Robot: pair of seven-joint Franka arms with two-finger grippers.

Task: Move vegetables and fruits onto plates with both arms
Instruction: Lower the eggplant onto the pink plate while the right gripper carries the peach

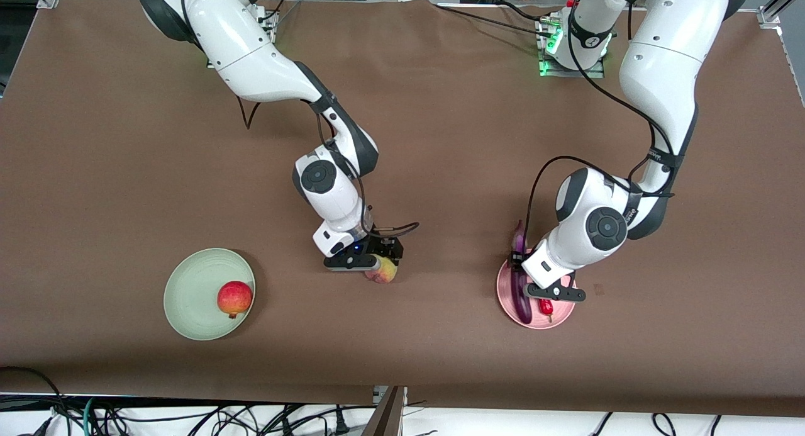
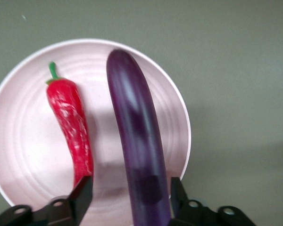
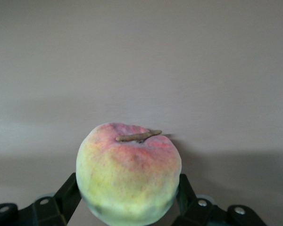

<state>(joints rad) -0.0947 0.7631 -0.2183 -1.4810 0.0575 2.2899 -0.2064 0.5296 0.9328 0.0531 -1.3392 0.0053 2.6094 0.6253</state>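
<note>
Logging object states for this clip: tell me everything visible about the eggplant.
The eggplant is long, slim, glossy dark purple with pale sheen streaks and a rounded tip. In the front view it lies across the pink plate, its stem end overhanging the rim toward the robots' bases. The red chili lies beside it on the plate, apart. The left end effector straddles it with fingers spread on either side, one close against it; whether they touch is unclear.

No legible text, labels, brand marks, numbers or signs found on any item in view. Small dark markings on the left arm (image 1: 629, 217) near its wrist joint are too small to read. Nothing further to record.
</note>
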